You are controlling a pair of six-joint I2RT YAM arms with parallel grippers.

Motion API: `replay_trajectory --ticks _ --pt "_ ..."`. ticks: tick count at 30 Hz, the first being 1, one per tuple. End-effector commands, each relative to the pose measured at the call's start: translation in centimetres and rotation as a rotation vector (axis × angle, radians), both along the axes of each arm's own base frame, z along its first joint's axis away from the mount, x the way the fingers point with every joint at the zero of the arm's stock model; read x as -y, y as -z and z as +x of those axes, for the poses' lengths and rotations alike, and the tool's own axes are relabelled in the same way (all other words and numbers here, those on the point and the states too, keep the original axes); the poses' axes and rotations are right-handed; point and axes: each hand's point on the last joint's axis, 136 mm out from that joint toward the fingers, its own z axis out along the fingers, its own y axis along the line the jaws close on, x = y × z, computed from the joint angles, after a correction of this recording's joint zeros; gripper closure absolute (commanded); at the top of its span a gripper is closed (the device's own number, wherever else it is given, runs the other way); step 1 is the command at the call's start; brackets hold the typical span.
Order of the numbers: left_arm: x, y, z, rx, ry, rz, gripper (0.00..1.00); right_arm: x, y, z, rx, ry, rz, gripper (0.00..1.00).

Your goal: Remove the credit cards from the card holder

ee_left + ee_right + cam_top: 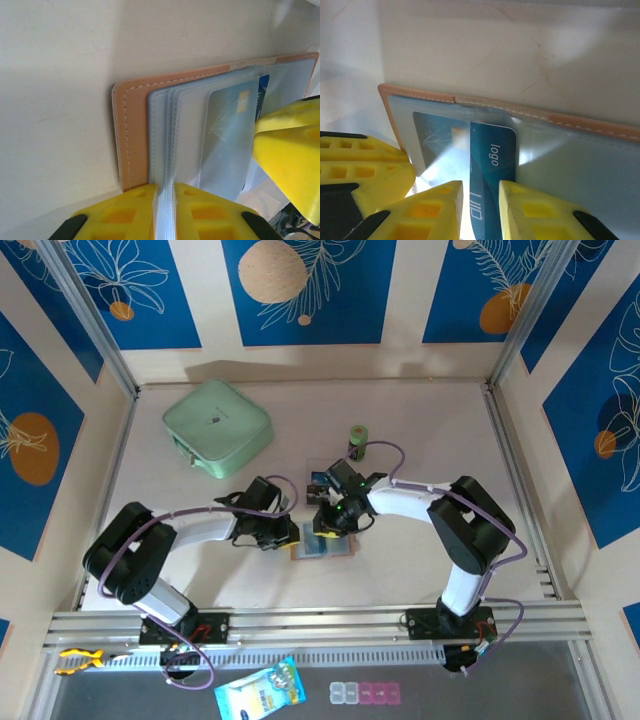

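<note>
The tan-pink card holder (322, 548) lies open on the table between both arms, clear sleeves up. My left gripper (283, 530) is at its left edge; in the left wrist view it (165, 200) is partly open around a bundle of the plastic sleeves, beside the leather cover (132, 135). A pale card (227, 145) sits in a sleeve there. My right gripper (328, 523) hangs over the holder's middle. In the right wrist view its jaws (481, 200) stand a narrow gap apart over a blue credit card (492, 150) marked "logo", which lies against the sleeve below the leather edge (420, 95).
A mint-green square case (217, 427) rests at the back left. A small green bottle (357, 440) stands behind the right gripper, with a small dark item (318, 482) beside it. A blue packet (260, 695) and a small compartment box (365, 693) lie in front of the rail.
</note>
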Motion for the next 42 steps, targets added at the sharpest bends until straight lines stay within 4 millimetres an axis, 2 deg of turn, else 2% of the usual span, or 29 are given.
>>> replay_trajectory --ticks 1,12,17,21,25,34,38,42 --pt "-0.8 0.8 -0.9 -0.039 0.017 0.06 0.84 0.5 -0.9 -0.2 0.019 -0.016 -0.037 0.74" --pt "0.3 -4.1 1.0 0.072 0.017 0.001 0.82 0.2 -3.1 -0.3 0.051 -0.012 0.041 0.73" --pt "1.8 -5.2 1.0 0.087 0.047 -0.024 0.86 0.6 -3.3 -0.2 0.05 0.006 0.068 0.73" --pt "2.9 -4.8 0.6 0.073 0.065 -0.024 0.91 1.0 -2.8 -0.2 0.03 0.027 0.09 0.73" --pt "3.7 -3.4 0.0 0.039 0.073 -0.024 0.94 1.2 -2.3 -0.4 0.016 0.034 0.099 0.73" --pt "1.9 -0.1 -1.5 -0.012 0.077 0.07 0.98 2.4 -0.7 -1.2 -0.032 0.059 0.06 0.73" --pt "1.1 0.5 -1.6 -0.003 0.076 0.11 0.98 2.6 -0.5 -1.8 -0.051 0.068 0.06 0.71" --pt "0.7 0.6 -1.5 0.005 0.083 0.135 0.98 2.0 -1.4 -2.1 -0.047 0.06 0.091 0.71"
